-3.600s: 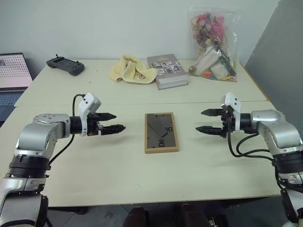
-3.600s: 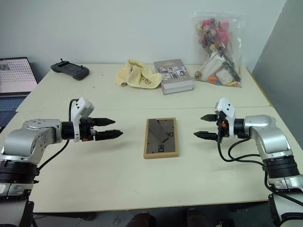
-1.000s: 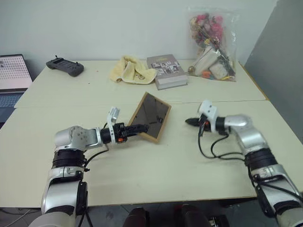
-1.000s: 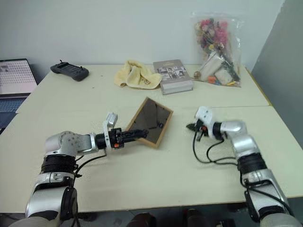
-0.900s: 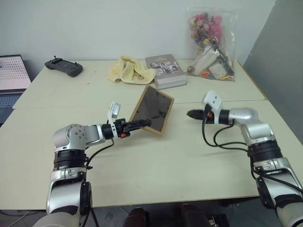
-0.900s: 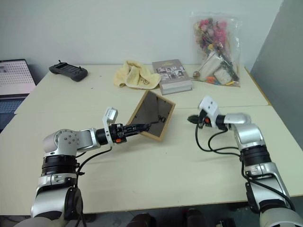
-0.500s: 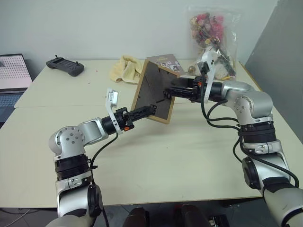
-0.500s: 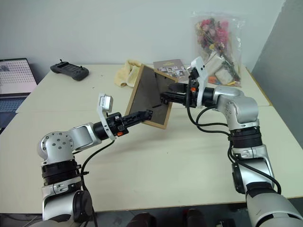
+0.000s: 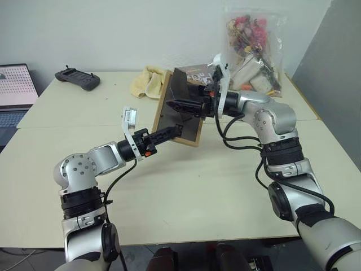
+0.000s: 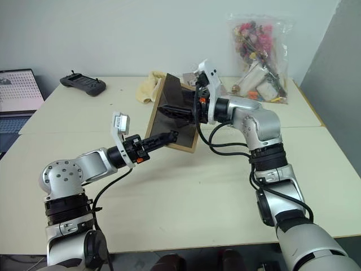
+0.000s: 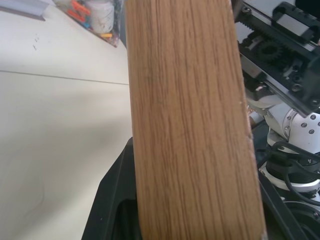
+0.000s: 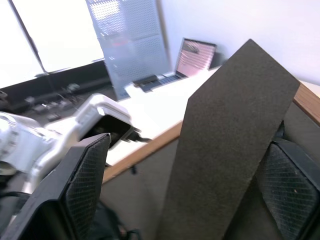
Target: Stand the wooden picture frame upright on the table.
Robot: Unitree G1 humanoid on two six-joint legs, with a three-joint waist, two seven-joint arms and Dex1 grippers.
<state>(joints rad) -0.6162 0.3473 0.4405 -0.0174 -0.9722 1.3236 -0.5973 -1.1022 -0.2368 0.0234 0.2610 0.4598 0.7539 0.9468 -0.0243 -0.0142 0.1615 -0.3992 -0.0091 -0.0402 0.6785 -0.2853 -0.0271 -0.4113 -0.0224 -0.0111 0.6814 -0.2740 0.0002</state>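
The wooden picture frame (image 9: 166, 116) is held up off the table (image 9: 214, 186), steeply tilted, with its dark back panel facing me. My left gripper (image 9: 178, 131) is shut on the frame's lower wooden edge, which shows as a light-wood strip (image 11: 190, 130) between its fingers. From the right, my right gripper (image 9: 176, 107) reaches level across the back panel. It is open, one finger (image 12: 85, 185) on each side of the dark fold-out stand (image 12: 225, 140).
A yellow cloth (image 9: 145, 84) and a grey book (image 9: 197, 72) lie behind the frame. A clear bag of mixed items (image 9: 254, 45) stands at the back right. At the far left are a black controller (image 9: 78, 79) and a laptop (image 9: 14, 90).
The frame has gone from lying flat on the table to held high and steep. My right gripper rose, moved left to the frame's back and is open, as before.
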